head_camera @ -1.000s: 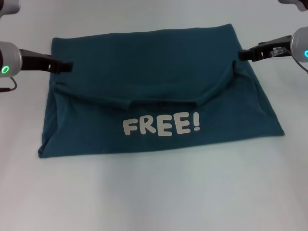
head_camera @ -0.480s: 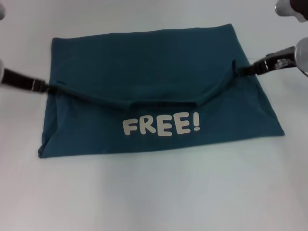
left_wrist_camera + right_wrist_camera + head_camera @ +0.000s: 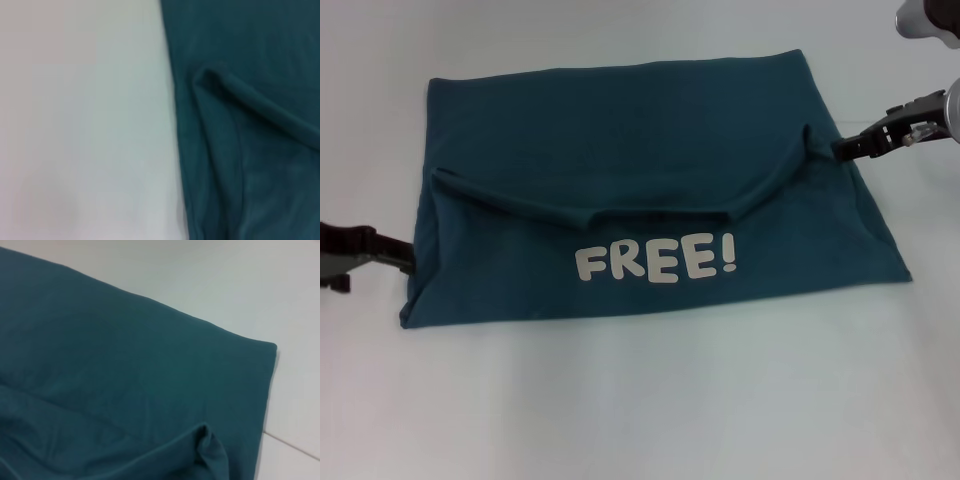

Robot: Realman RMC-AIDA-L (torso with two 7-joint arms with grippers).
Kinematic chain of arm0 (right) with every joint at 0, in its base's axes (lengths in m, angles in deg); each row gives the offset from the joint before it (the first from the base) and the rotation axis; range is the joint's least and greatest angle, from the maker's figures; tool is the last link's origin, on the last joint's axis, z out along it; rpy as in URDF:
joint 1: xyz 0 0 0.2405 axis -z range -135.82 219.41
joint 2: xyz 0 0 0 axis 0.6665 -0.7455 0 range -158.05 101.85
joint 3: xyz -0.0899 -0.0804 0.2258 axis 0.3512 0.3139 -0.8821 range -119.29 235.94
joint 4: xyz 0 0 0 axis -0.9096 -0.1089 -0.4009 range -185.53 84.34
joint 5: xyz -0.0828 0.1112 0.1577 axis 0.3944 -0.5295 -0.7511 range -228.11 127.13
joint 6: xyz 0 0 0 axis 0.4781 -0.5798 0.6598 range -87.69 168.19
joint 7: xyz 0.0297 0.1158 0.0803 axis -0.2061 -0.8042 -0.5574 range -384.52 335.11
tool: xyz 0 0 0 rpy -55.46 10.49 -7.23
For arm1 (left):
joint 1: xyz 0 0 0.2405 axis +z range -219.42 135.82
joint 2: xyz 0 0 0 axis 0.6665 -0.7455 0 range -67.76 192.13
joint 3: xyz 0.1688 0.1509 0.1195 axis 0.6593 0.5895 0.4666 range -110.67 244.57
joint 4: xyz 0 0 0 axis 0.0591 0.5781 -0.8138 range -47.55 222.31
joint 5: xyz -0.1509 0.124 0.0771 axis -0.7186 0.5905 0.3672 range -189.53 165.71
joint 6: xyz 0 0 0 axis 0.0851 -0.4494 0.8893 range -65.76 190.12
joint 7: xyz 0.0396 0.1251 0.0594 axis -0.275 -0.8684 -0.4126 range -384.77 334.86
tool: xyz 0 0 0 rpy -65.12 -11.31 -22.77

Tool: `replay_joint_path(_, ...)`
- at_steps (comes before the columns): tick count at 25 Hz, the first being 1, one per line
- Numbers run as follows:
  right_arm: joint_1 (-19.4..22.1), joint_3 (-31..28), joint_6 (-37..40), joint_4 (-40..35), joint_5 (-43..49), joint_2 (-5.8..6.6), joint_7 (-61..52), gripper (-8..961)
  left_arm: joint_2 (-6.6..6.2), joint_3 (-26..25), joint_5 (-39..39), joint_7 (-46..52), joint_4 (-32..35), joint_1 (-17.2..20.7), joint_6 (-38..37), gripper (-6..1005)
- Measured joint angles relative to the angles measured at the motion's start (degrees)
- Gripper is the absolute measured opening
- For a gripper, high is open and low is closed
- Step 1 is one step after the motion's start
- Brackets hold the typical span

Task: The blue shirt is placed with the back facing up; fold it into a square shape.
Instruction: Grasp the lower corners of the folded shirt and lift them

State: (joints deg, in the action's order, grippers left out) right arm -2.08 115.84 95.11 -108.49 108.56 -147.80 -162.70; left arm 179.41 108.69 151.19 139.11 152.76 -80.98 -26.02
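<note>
Shirt between two grippers, long axis running left to right across the desk.

Nearest, the left gripper sits low at the near-left edge of the blue shirt, which lies inward from it; farther back, the right gripper hovers near the folded flap's right end. The left gripper's fingers stand open; I cannot tell how the right gripper's fingers stand. The head view shows "FREE!" on the near flap; the wrist views show only cloth edges.
</note>
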Motion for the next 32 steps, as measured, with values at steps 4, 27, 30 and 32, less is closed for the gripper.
replay_joint_path(4, 0.0, 1.07, -0.17, -0.03, 0.02, -0.07, 0.48, 930, 0.55, -2.32, 0.1, 0.91, -2.58, -0.36, 0.36, 923)
replay_joint_path(27, -0.66, 4.65, 0.16, -1.24, 0.04, -0.09, -0.25, 929, 0.97, -2.41, 0.03, 2.96, -13.33, -1.23, 7.71, 922)
replay_joint_path(30, -0.69, 4.73, 0.32, -1.45, 0.04, -0.1, -0.25, 929, 0.99, -2.46, -0.05, 2.96, -13.78, -1.41, 8.22, 922)
replay_joint_path(32, -0.69, 4.77, 0.34, -1.46, 0.04, -0.1, -0.25, 929, 0.99, -2.45, 0.0, 2.97, -14.28, -1.8, 8.46, 922)
